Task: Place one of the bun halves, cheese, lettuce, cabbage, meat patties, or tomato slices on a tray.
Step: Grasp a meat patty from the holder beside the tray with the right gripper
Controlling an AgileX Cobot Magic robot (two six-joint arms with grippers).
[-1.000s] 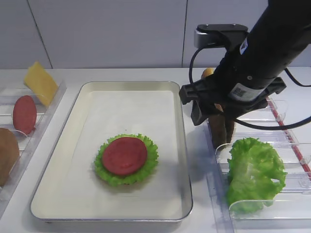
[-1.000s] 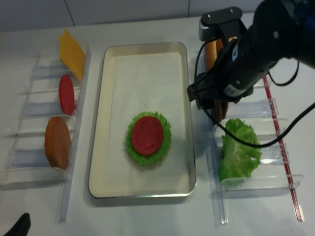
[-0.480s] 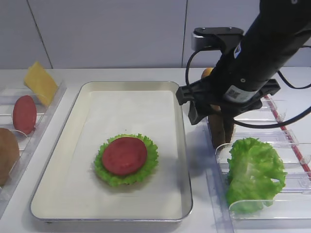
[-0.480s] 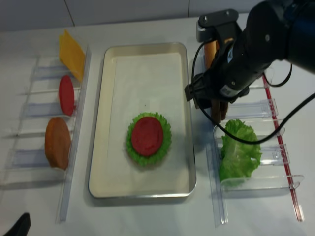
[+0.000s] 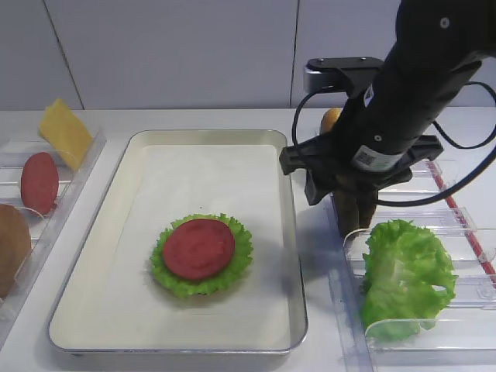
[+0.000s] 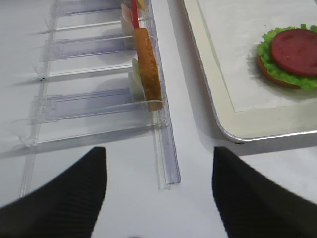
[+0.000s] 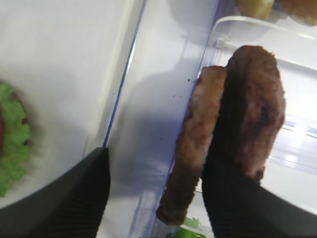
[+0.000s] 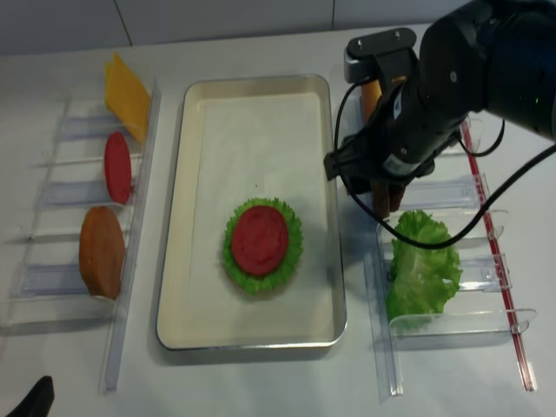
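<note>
Two meat patties stand on edge in the right rack: a lighter one [image 7: 193, 148] and a darker one [image 7: 255, 104] behind it. My right gripper [image 7: 153, 163] is open around the lighter patty. Its right finger [image 7: 237, 198] sits in front of the darker patty, and its left finger [image 7: 64, 193] stays well clear over the table. From above, the gripper [image 5: 341, 194] hangs just right of the tray [image 5: 209, 136]. On the tray lies a tomato slice [image 5: 198, 248] on lettuce [image 5: 240, 260] over a bun half [image 6: 267, 77]. My left gripper [image 6: 159, 158] is open and empty.
The left rack holds cheese [image 5: 63, 132], a tomato slice [image 5: 39, 182] and a bun half [image 5: 12, 248]. The right rack [image 5: 465, 256] holds a big lettuce leaf [image 5: 403, 275] in front of the patties and an orange-tan bun [image 5: 331, 118] behind them.
My right arm has shifted slightly left over the patties, and its jaws have narrowed a little. The left gripper and the food on the tray have not moved.
</note>
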